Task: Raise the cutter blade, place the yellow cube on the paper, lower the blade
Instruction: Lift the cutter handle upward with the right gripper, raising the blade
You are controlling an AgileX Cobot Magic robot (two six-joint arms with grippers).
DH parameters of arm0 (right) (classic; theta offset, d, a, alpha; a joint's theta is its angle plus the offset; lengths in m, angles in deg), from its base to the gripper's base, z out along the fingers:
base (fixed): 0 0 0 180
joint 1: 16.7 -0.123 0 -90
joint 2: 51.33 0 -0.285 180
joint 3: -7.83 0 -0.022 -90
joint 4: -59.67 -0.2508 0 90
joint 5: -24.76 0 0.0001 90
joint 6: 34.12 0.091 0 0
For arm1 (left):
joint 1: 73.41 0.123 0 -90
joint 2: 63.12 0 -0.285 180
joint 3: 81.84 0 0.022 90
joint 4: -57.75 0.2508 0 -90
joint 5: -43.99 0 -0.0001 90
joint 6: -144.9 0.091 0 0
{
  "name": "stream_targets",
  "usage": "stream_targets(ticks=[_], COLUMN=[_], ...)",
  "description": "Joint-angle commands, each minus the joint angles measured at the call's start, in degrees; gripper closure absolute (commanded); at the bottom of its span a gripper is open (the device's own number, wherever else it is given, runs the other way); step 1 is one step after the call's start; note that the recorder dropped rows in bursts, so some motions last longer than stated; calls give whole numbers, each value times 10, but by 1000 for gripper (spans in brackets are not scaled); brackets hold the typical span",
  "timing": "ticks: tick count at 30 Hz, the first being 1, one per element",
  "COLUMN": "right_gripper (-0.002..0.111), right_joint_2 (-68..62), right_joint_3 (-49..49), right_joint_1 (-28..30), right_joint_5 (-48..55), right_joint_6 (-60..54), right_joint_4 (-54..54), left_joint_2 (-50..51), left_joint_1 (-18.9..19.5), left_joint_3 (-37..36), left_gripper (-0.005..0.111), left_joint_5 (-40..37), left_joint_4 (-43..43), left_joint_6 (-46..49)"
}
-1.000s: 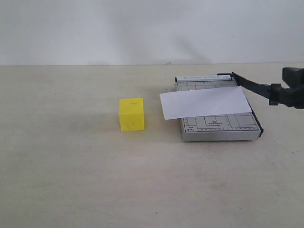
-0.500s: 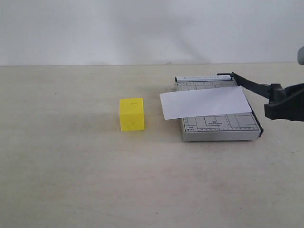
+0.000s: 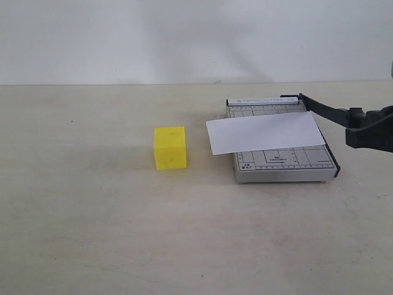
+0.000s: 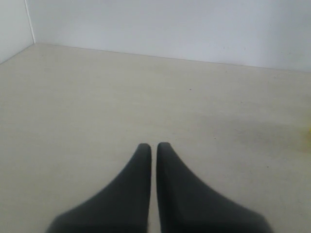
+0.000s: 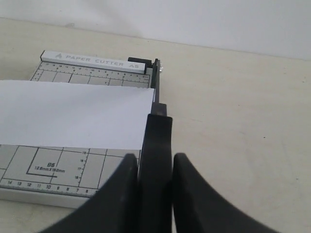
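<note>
Across the whole scene runs the pale bench (image 3: 92, 233), its far edge meeting a white wall. Toward the right edge and nearer that far edge than the near one sits the grey gridded cutter base (image 3: 288, 167), flat on the bench, with a printed ruler bar along its far side.

The paper (image 3: 264, 133) lies across the middle of the base, slightly skewed. One end overhangs the base's side that faces the left edge of the bench. The other end reaches the cutting side, just beside the blade's line.

The cutter blade (image 3: 324, 111) is hinged at the base's far corner on the right-edge side. It slants up from there, so its handle end hangs clear of the base and of the paper.

The right pincer (image 5: 154, 158) is pinching that handle. One dark finger presses against each flank of the thick black lever, parted only as wide as the handle itself.

The yellow cube (image 3: 170, 147) stands square on the bench near its middle, on the left-edge side of the base. It is near the paper's overhanging end but apart from it, and neither arm touches it.

The left pincer (image 4: 153, 148) hangs over bare bench toward the left edge, well away from the cutter. Its two tips are pressed all but together, with a hairline slit between them, and grip nothing.
</note>
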Motion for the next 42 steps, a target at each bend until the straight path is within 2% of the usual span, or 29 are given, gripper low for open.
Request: stream_targets(ticks=[1,10,15,17,18,23,25,27,28,30,33,35,37,38,40,42], right_gripper=[108,107,55,46,46,46,55,79,108,107,107,107,107,107,107,107], right_joint_2=[-3,-3,-3,-3,2,99,182,243,292,343,375,375,357,354,342,323], right_joint_3=[-37,-62,-62,-62,-62,-62,-62,-62,-62,-62,-62,-62,-62,-62,-61,-61], right_joint_1=[-5,-5,-5,-5,-5,-5,-5,-5,-5,-5,-5,-5,-5,-5,-5,-5], right_joint_5=[-15,-2,5,0,-2,-34,9,79,160,249,300,323,357,362,361,358], right_joint_6=[-6,-6,-6,-6,-6,-29,-6,-6,-9,-14,-14,-14,-14,-14,-12,-10], right_joint_4=[14,14,14,14,14,9,-32,-43,-30,0,51,80,131,143,163,174], left_joint_2=[-2,-2,-2,-2,-2,-2,-2,-2,-2,-2,-2,-2,-2,-2,-2,-2], left_joint_1=[-2,-2,-2,-2,-2,-2,-2,-2,-2,-2,-2,-2,-2,-2,-2,-2], left_joint_3=[0,0,0,0,0,0,0,0,0,0,0,0,0,0,0,0], left_gripper=[102,102,102,102,102,102,102,102,102,102,102,102,102,102,102,102], left_joint_5=[8,8,8,8,8,8,8,8,8,8,8,40,118,136,178,283], left_joint_4=[-1,-1,-1,-1,-1,-1,-1,-1,-1,-1,-1,-23,-152,-179,-197,-195], left_joint_6=[2,2,2,2,2,2,2,2,2,2,4,-8,-75,-74,-72,-62])
